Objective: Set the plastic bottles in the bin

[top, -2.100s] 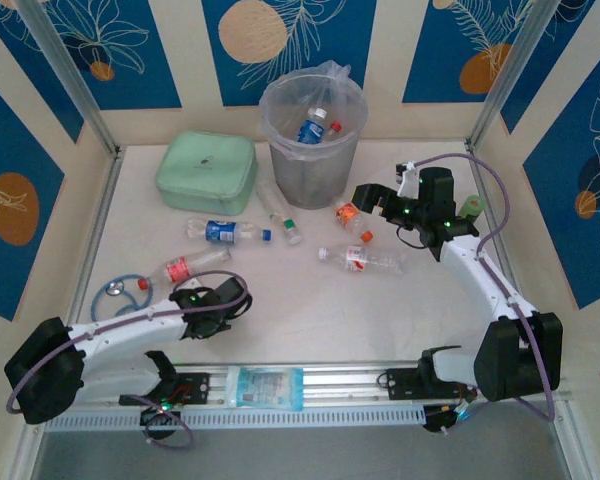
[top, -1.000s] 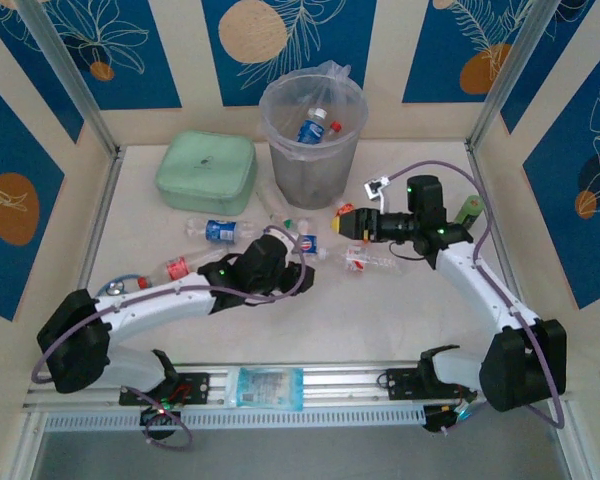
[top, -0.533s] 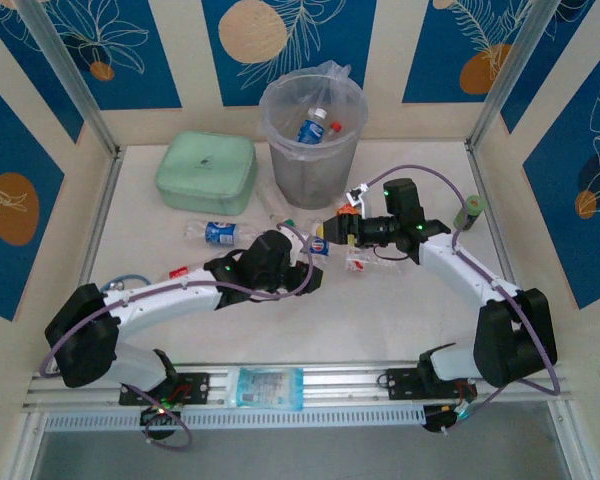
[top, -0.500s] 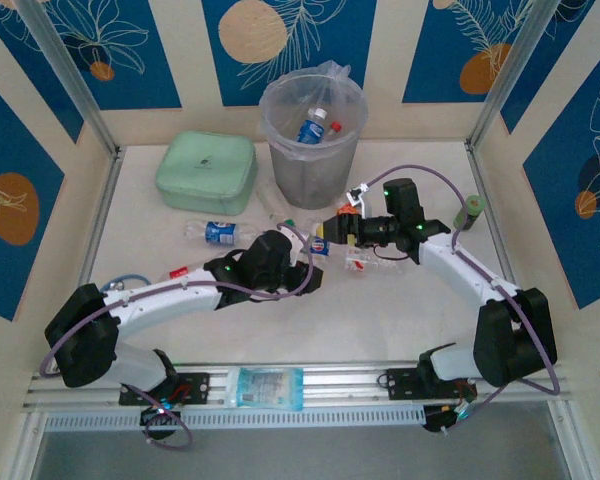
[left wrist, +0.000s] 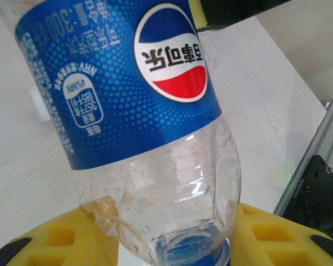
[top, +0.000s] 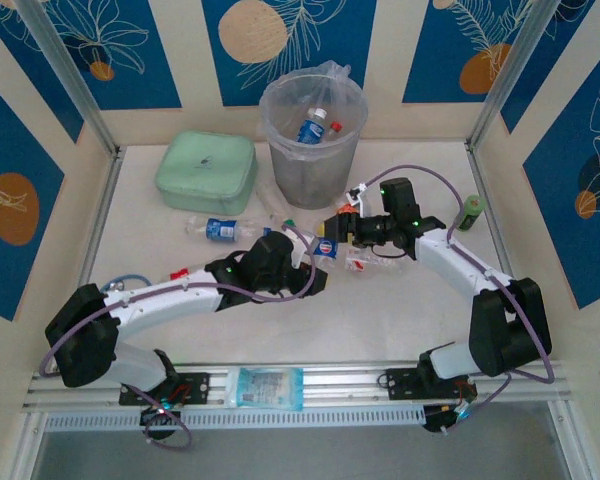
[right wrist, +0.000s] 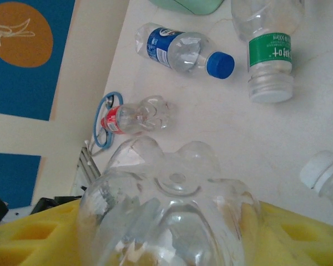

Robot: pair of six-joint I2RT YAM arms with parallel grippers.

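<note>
A clear plastic bottle with a blue cola label (top: 327, 243) hangs between both arms at mid-table. My left gripper (top: 315, 258) is shut on its neck; in the left wrist view the blue cap end (left wrist: 194, 246) sits between the yellow pads (left wrist: 277, 235). My right gripper (top: 342, 232) is shut round the bottle's lobed base (right wrist: 172, 188), yellow pads pressing both sides. More bottles lie on the table: blue-labelled (top: 220, 229), green-labelled (right wrist: 269, 61), red-labelled (right wrist: 130, 116), and red-and-white-labelled (top: 365, 262). The grey bin (top: 280, 160) stands behind, with bottles inside.
A mint-green zip case (top: 206, 172) lies left of the bin. A dark-green can (top: 469, 212) stands at the right. A blue ring-shaped cord (top: 115, 288) lies near the left arm. Open table lies in front of both grippers.
My left arm swung to mid-table carrying the cola bottle. My right gripper moved left to it and closed round the bottle's base.
</note>
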